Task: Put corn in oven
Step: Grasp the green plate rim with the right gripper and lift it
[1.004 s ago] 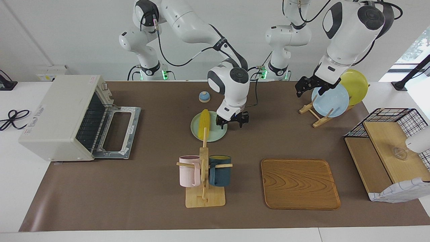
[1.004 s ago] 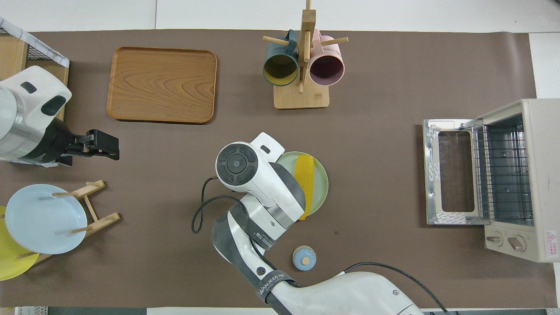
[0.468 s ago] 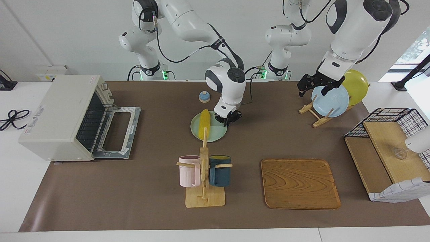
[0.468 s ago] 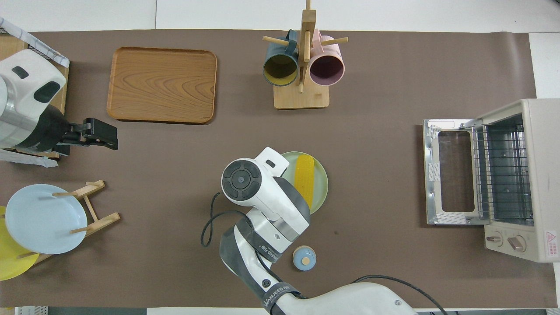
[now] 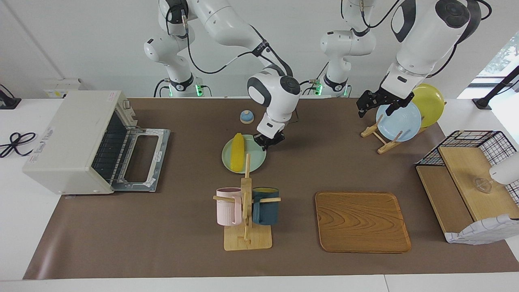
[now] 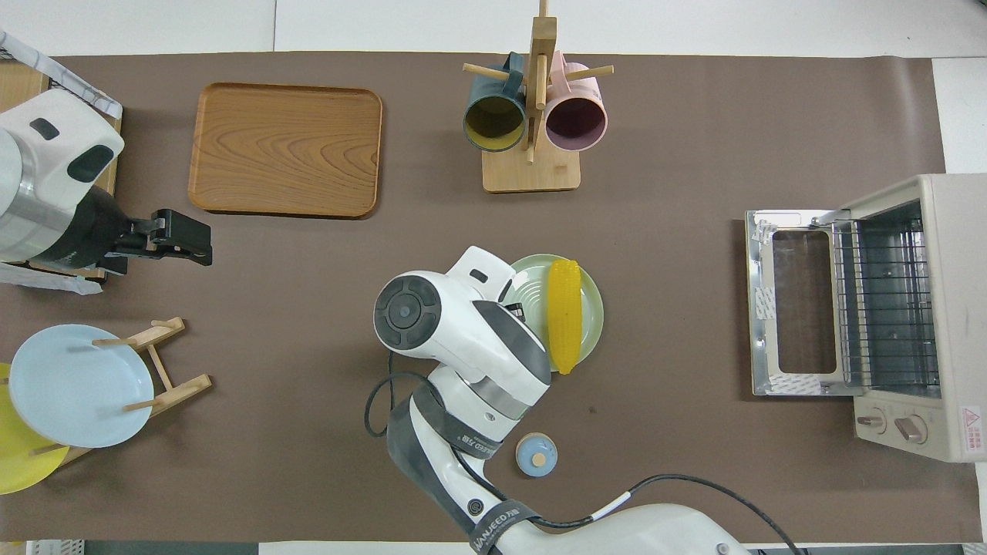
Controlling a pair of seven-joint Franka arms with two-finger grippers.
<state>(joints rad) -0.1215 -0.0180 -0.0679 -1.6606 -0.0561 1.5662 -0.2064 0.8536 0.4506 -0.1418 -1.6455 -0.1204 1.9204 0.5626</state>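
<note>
Facing view: a glossy, bright yellow corn cob with tapered ends lies on a pale green plate at the centre of the frame, on the plate's half toward the open cream-white oven at the left edge. The oven's glass door lies dropped flat on the brown mat, wire rack showing inside. The right gripper sits at the plate's rim farthest from the oven, fingers pinched shut; whether they clamp the rim cannot be made out. In the overhead view the right arm's white wrist covers that gripper and part of the plate, while the corn shows whole, its tip overhanging the rim. The left gripper, upper right of the frame, hangs high beside a rack's blue plate with fingers spread wide, holding nothing.
</note>
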